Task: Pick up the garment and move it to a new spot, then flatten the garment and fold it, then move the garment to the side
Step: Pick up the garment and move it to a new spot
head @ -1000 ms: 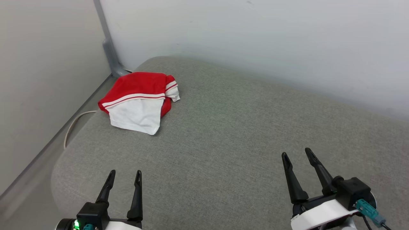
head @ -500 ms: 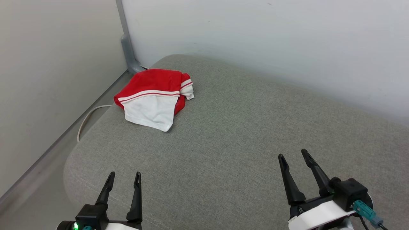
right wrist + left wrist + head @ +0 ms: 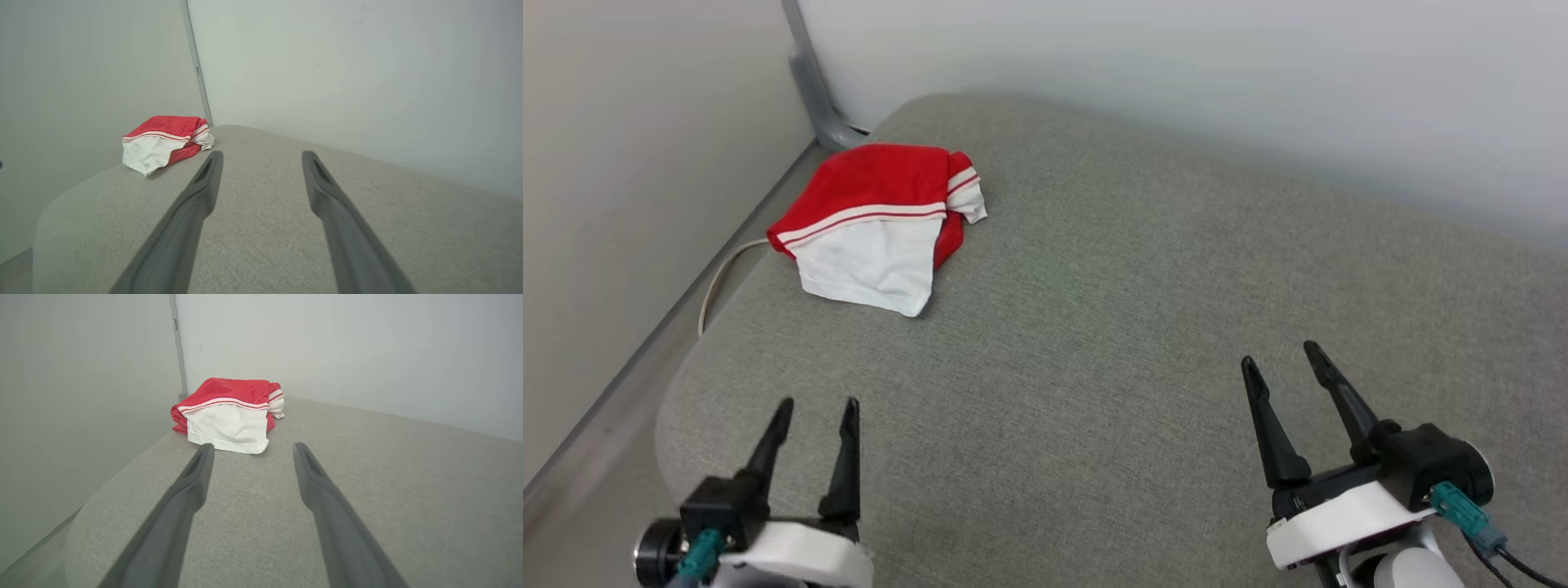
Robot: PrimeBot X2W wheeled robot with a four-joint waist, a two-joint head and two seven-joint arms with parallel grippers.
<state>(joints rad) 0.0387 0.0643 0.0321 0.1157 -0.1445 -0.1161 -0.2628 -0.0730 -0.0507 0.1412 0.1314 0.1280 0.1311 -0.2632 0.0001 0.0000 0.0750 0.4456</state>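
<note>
The garment (image 3: 878, 224) lies folded in a small bundle at the far left corner of the grey cushion, red on top with a white sleeve and striped trim facing me. It sits straight ahead of the open fingers in the left wrist view, garment (image 3: 231, 414), and off to the left in the right wrist view, garment (image 3: 161, 143). My left gripper (image 3: 817, 407) hovers open near the cushion's front left, well short of the bundle. Far to the right, my right gripper (image 3: 1281, 355) is open too, with nothing between its fingers.
The grey fabric cushion (image 3: 1111, 327) spreads wide between the grippers and the pale walls. A grey post (image 3: 809, 90) stands in the wall corner behind the bundle. A white cable (image 3: 719, 282) runs along the floor by the cushion's left edge.
The head view has swung and tipped, so the whole scene has shifted in the picture. Both grippers stand a little higher in the picture and stay open. The garment lies as it did.
</note>
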